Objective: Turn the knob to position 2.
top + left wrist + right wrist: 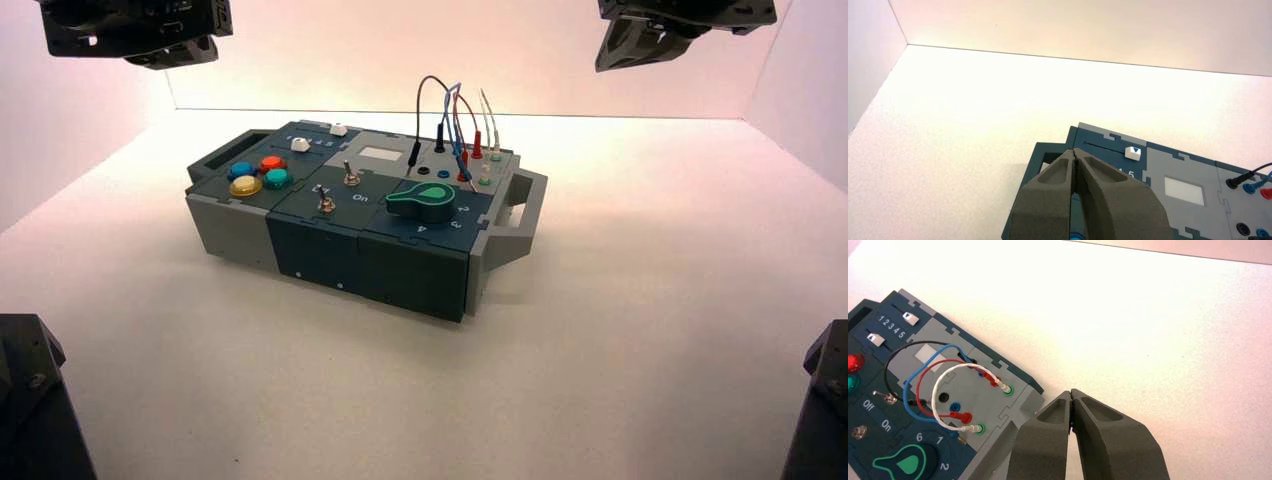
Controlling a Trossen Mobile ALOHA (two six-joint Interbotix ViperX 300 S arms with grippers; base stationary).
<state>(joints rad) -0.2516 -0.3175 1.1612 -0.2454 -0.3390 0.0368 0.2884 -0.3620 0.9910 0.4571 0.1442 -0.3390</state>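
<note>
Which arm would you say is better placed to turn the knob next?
Probably the right: the green knob sits on the box's right part, and the right gripper hangs on that side; the left gripper hangs over by the sliders.

Black tools (1071, 425), tapered tips, recessed triangular facets

Glossy plastic buttons (259, 174) — bare shiny metal toggle switches (338, 187) — on a matt plastic box (410, 270).
</note>
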